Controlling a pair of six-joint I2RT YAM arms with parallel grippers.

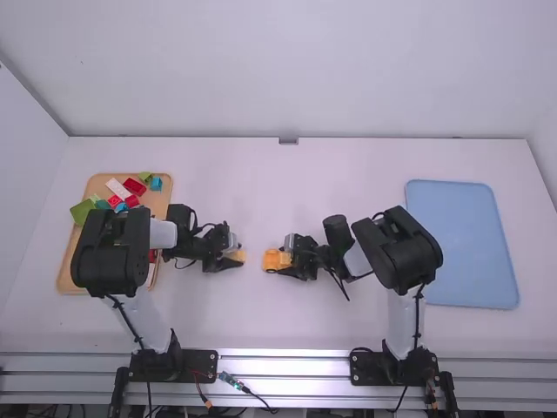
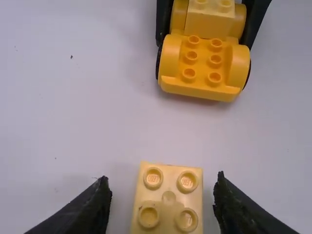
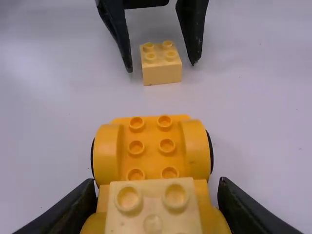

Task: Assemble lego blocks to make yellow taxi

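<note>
In the high view my left gripper (image 1: 228, 253) is low over the table's middle, with a pale yellow 2x2 block (image 1: 238, 256) at its fingertips. The left wrist view has this gripper (image 2: 162, 197) open, its fingers apart on both sides of the block (image 2: 168, 195). Facing it, my right gripper (image 1: 289, 254) holds the orange-yellow car base (image 1: 273, 259). In the right wrist view the gripper (image 3: 157, 187) is shut on the base's near end, whose fenders fill the space between its fingers. A pale yellow block (image 3: 153, 209) sits on that end; the far end's studs are bare.
A wooden tray (image 1: 71, 261) at the left carries several red, green, blue and pink blocks, partly under the left arm. At the right lies a blue tray (image 1: 461, 244). Bare white table (image 1: 261, 192) stretches beyond both grippers.
</note>
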